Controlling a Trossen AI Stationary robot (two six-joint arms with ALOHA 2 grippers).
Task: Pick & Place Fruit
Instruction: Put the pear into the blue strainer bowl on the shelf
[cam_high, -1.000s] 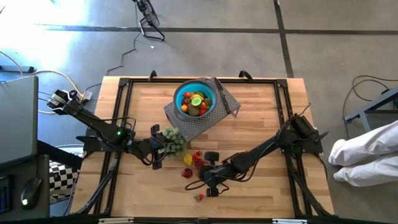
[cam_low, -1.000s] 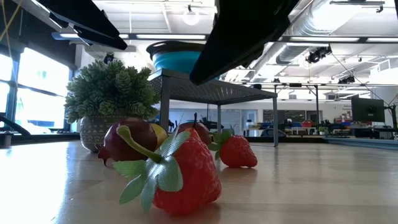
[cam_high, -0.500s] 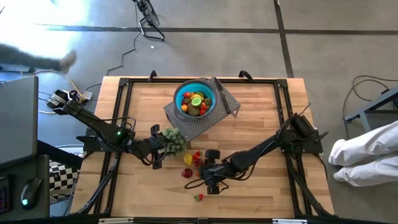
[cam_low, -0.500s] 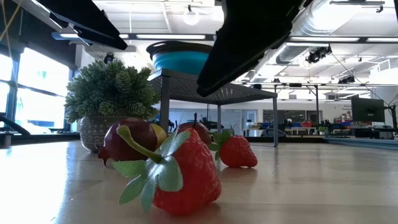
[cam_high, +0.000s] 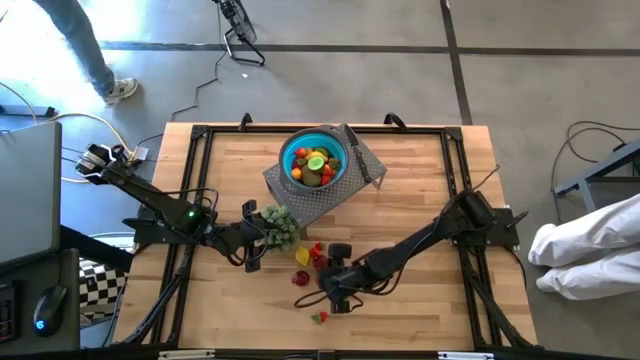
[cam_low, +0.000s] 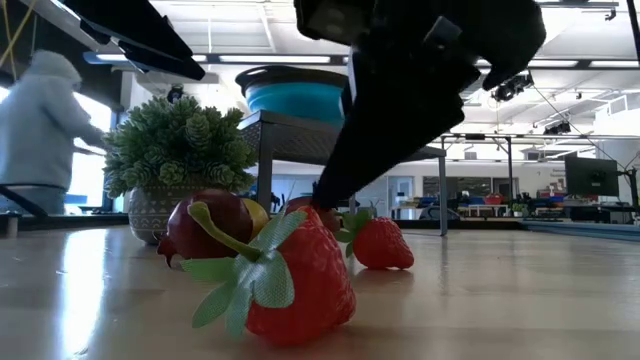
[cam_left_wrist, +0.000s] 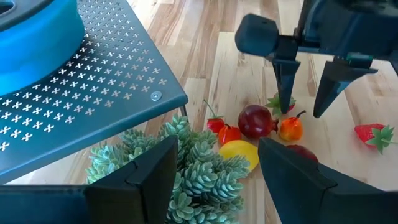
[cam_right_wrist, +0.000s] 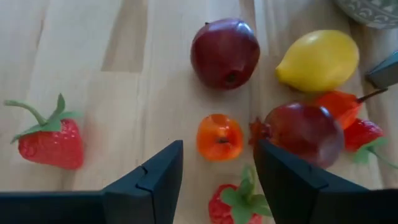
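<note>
Several small fruit lie loose on the wooden table (cam_high: 420, 200): an orange piece (cam_right_wrist: 219, 137), a dark red apple (cam_right_wrist: 225, 53), a yellow lemon (cam_right_wrist: 318, 60), a dark red round fruit (cam_right_wrist: 305, 134) and strawberries (cam_right_wrist: 50, 142). More fruit fills the blue bowl (cam_high: 315, 160) on a grey perforated stand (cam_high: 300, 200). My right gripper (cam_right_wrist: 217, 180) hangs open, pointing steeply down. Its fingers (cam_left_wrist: 286, 81) stand just above the orange piece (cam_left_wrist: 290, 129) without touching it. My left gripper (cam_left_wrist: 217, 149) waits open beside a potted plant (cam_high: 280, 228).
A lone strawberry (cam_high: 320, 318) lies near the table's front edge. The plant and the stand's legs (cam_low: 262, 180) crowd the fruit cluster on its far and left sides. A black-handled knife (cam_high: 358, 155) lies on the stand beside the bowl. A person (cam_high: 85, 45) walks beyond the far left corner.
My right gripper has come down toward the loose fruit; in the low view its dark bulk now reaches almost to the pieces. A person has walked into view beyond the table's far left corner.
</note>
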